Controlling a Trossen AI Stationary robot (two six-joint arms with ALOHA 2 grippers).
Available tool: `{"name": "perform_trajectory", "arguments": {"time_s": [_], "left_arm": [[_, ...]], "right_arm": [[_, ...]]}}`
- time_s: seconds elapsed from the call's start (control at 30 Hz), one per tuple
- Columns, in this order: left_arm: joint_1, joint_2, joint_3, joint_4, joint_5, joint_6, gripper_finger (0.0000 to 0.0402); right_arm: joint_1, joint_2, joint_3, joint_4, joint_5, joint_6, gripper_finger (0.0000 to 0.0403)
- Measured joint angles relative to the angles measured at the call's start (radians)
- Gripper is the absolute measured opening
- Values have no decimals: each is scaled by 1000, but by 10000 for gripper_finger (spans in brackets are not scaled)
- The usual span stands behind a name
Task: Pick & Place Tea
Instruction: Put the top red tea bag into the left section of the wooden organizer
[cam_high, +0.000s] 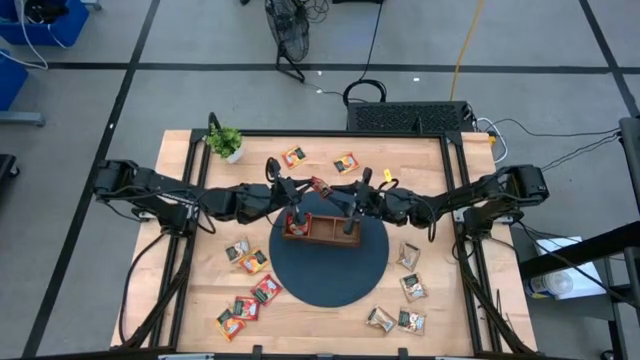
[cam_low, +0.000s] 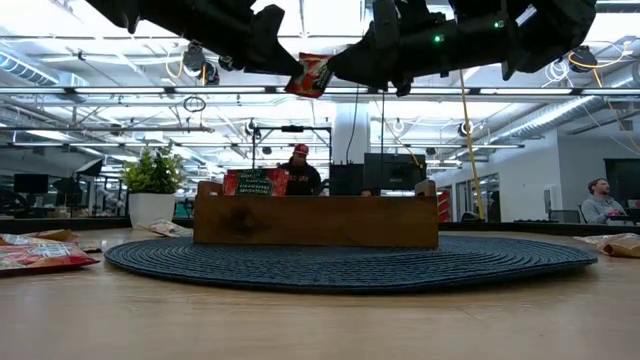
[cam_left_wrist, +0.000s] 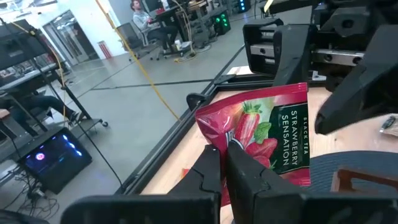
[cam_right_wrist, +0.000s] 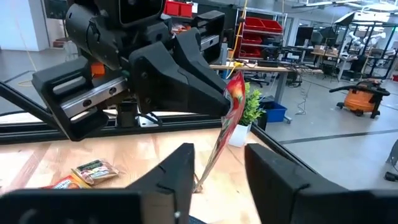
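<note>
Red sachet (cam_left_wrist: 261, 140): hanging in the air above the tray (cam_high: 322, 231), pinched by the closed left gripper (cam_left_wrist: 222, 163) at its lower edge. Right gripper (cam_right_wrist: 217, 163): facing it from the other side, fingers parted with the sachet's edge standing between them, not touching as far as can be seen. Tray: sitting on the round mat (cam_high: 330, 262) at mid-worktop (cam_high: 440, 170), one red sachet (cam_low: 255, 183) standing in its left compartment; the other compartments are empty. Loose sachets are lying outside the mat: red and orange (cam_high: 245, 300) front-left, beige (cam_high: 405, 290) front-right, two (cam_high: 320, 160) at the back. Plant (cam_high: 226, 142): occupying the back-left corner. Mat rim is lying open around the tray.
</note>
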Motion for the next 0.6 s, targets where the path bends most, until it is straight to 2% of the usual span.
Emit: {"name": "perform_trajectory", "arguments": {"time_s": [0.13,0.27,0.33,0.47,0.6], "left_arm": [[0,0,0,0,9,-9,9],[0,0,0,-1,11,-12,10],[0,0,0,-13,18,-27,17],[-16,-13,1,-49,11,-53,49],[-34,-45,2,-69,6,-65,75]], "right_arm": [[-23,0,0,0,-82,-58,19],[-43,-4,1,-26,-161,-45,2],[-44,-34,8,-118,-171,-60,1],[-10,-138,116,-570,-105,-71,0],[32,-179,325,-1116,-76,2,0]]}}
